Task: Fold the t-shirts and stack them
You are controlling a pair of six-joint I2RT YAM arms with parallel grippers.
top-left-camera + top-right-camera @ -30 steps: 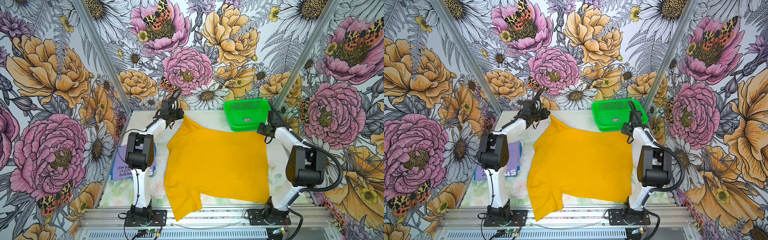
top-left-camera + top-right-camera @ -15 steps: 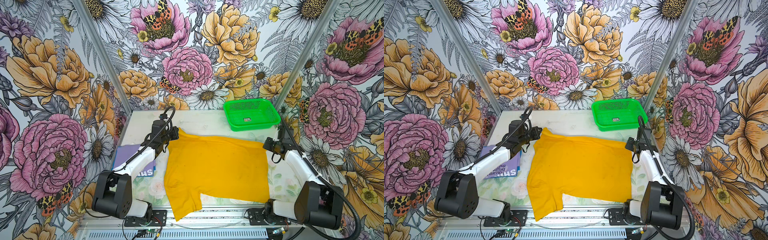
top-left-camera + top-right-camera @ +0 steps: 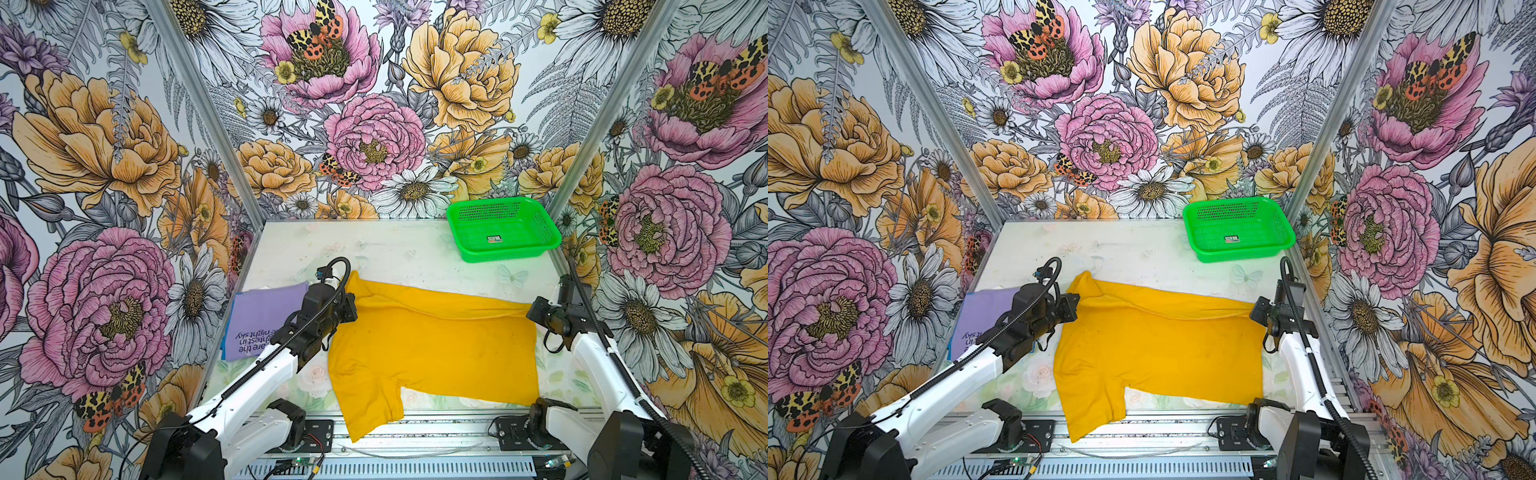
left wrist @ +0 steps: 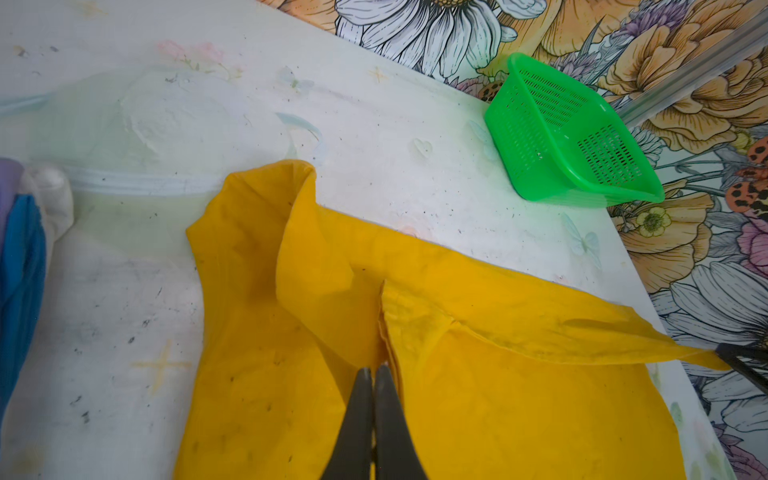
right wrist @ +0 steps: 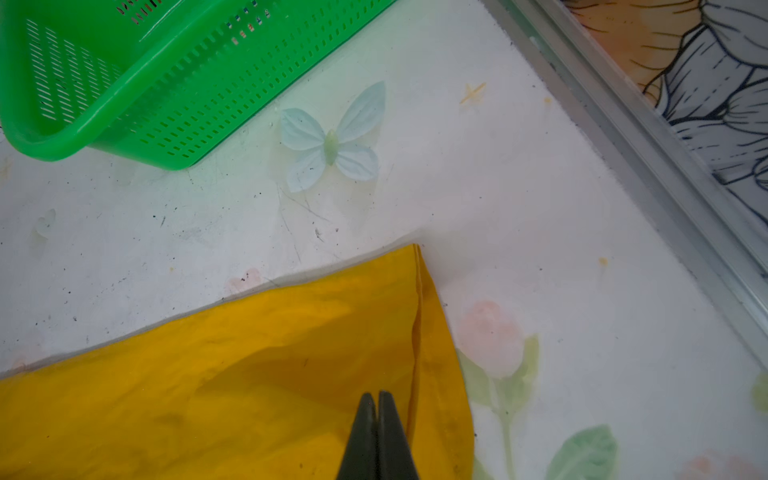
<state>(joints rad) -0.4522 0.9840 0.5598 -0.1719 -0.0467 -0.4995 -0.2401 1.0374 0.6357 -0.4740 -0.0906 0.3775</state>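
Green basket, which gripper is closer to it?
Right. The right gripper holds a corner of the yellow shirt near the basket; the left gripper is farther, beside the lavender shirt.

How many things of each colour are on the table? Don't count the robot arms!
Yellow t-shirt: 1
Purple t-shirt: 1
Blue cloth, barely showing: 1
White cloth, barely showing: 1
Green basket: 1
Total: 5
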